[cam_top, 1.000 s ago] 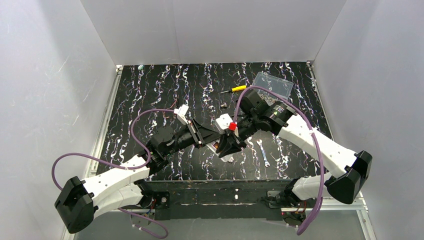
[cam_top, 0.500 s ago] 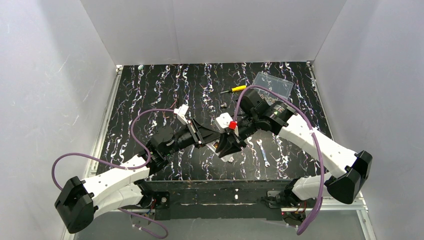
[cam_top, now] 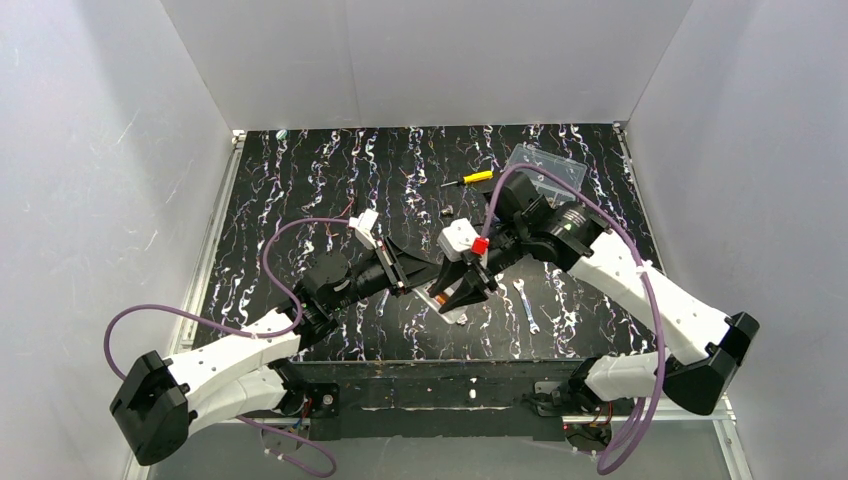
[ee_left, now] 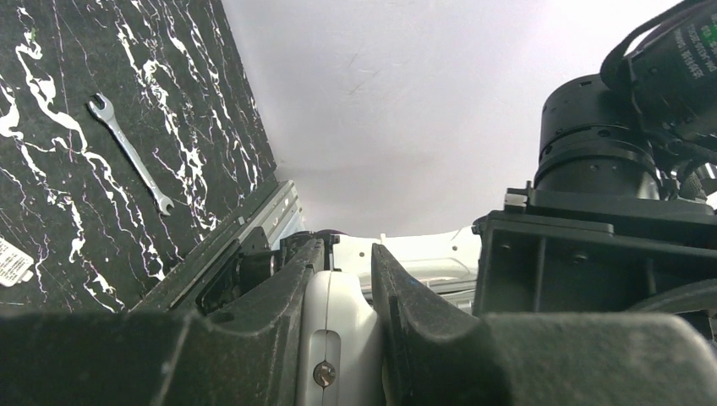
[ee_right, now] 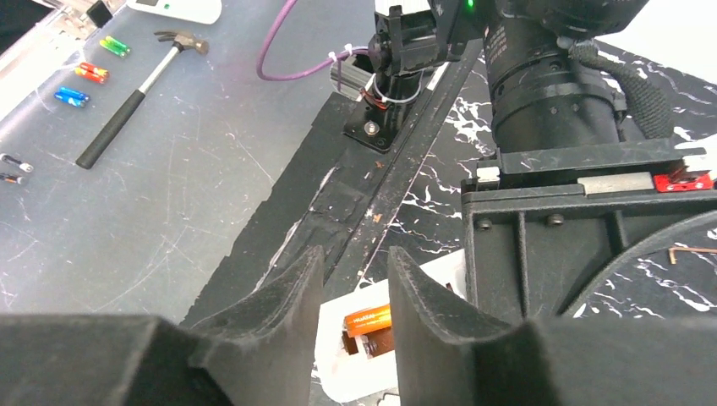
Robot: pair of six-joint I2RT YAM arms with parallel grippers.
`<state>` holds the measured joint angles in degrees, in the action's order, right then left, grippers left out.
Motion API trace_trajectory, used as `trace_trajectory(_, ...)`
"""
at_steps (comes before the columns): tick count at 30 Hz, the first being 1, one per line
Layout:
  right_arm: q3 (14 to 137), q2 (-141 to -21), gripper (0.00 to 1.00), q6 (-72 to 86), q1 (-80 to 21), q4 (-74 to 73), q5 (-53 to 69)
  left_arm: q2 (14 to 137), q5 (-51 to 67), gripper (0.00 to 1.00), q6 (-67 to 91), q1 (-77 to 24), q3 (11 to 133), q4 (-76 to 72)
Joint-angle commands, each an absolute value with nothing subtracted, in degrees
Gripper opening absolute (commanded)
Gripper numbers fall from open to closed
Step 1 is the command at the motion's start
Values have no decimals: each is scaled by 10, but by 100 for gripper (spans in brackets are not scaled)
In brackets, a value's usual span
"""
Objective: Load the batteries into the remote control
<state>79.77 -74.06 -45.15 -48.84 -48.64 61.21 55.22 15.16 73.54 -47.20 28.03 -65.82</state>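
One wrench near remote control

Robotics lab, white-walled test enclosure, wrench, hammer

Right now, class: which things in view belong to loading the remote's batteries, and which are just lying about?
Job in hand: remote control, orange battery in its compartment.
Lying about: wrench, yellow-handled screwdriver, clear plastic box, hammer.
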Motion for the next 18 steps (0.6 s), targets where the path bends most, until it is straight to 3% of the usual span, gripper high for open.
trace_trajectory(1, 795, -703, 44, -457, -474, -477, 605, 547, 164, 0, 737, -471, 304, -717)
trace_trajectory(18, 807, -742, 54, -523, -447, -577, 616, 543, 167, 0, 737, -471, 308, -706)
